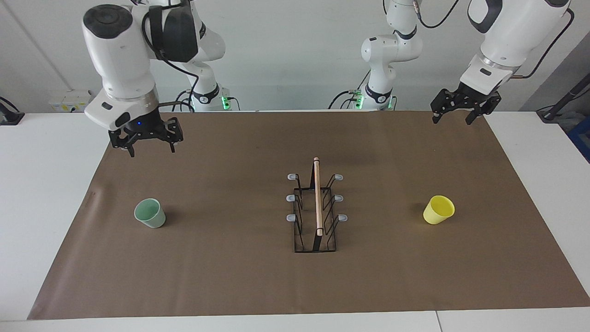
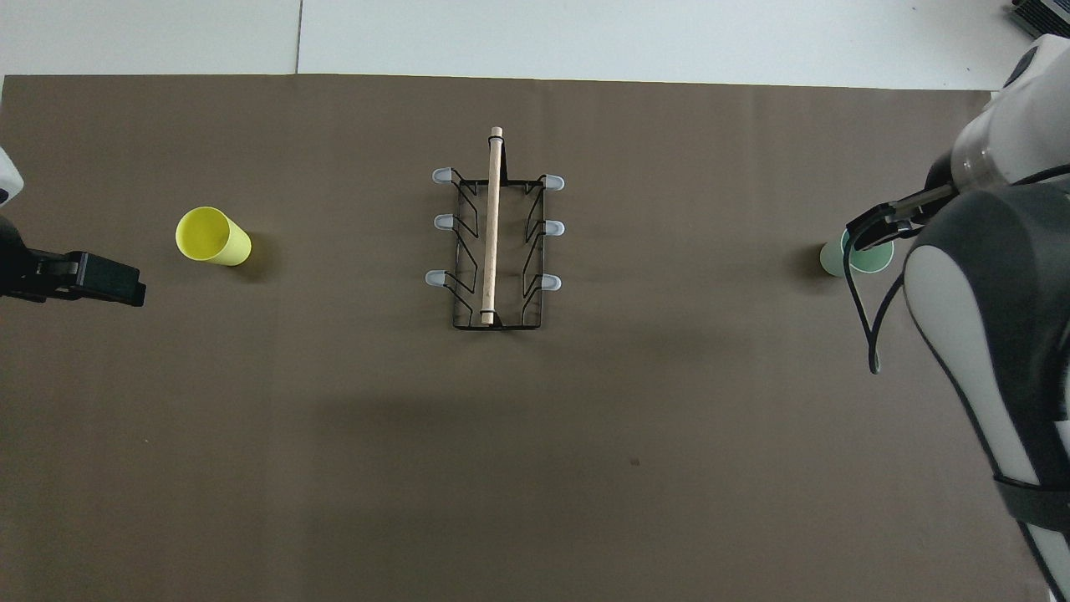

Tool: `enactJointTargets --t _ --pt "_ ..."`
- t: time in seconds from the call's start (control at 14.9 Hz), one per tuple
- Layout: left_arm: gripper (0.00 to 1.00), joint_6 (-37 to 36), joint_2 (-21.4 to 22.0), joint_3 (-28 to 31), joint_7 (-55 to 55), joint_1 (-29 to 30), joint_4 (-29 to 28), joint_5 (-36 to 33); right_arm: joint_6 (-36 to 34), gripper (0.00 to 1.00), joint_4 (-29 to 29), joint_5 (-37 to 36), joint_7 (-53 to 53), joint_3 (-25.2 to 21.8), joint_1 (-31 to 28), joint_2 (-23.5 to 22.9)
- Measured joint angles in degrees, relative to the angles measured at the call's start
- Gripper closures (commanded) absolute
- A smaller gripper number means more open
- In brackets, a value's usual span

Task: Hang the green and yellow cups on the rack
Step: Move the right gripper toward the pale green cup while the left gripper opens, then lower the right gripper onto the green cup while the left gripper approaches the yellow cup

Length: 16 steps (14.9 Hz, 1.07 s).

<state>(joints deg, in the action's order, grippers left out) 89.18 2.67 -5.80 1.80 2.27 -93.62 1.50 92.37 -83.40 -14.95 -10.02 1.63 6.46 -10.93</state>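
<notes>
Standing upright at mid-mat: rack [image 1: 315,207], black wire, wooden rod on top, all grey-tipped pegs bare; upright on the brown mat [image 1: 230,286] toward the right arm's end, green cup [image 1: 150,213]; upright likewise toward the left arm's end, yellow cup [image 1: 439,209]. Hanging over the mat's robot-side corners, fingers spread, holding nothing: right gripper [image 1: 152,146], left gripper [image 1: 454,117].

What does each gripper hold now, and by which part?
Nothing is held. The left gripper and right gripper hang open above the mat. The pale green plastic cup and bright yellow plastic cup stand untouched.
</notes>
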Motion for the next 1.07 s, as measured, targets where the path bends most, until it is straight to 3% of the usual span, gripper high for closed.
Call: enactJointTargets --t 0.2,0.54,0.8,1.07 --pt "0.0 2.0 -2.3 -0.1 -4.1 0.0 -0.2 0.9 1.3 0.0 -0.5 -6.8 -7.0 0.0 1.5 -3.9" --pt "0.0 6.4 -9.8 0.8 -16.9 4.0 0.7 10.1 5.4 0.0 -3.2 -20.0 -15.2 0.1 5.1 -8.1" --pt "0.0 11.8 -13.9 1.0 -29.4 9.8 0.0 18.4 7.8 0.0 -5.3 -21.4 -19.7 0.0 5.3 -8.6" --pt "0.0 14.2 -17.8 1.1 -40.1 13.9 -1.0 25.2 10.9 0.0 -5.7 -24.7 -34.6 -0.3 4.2 -8.6"
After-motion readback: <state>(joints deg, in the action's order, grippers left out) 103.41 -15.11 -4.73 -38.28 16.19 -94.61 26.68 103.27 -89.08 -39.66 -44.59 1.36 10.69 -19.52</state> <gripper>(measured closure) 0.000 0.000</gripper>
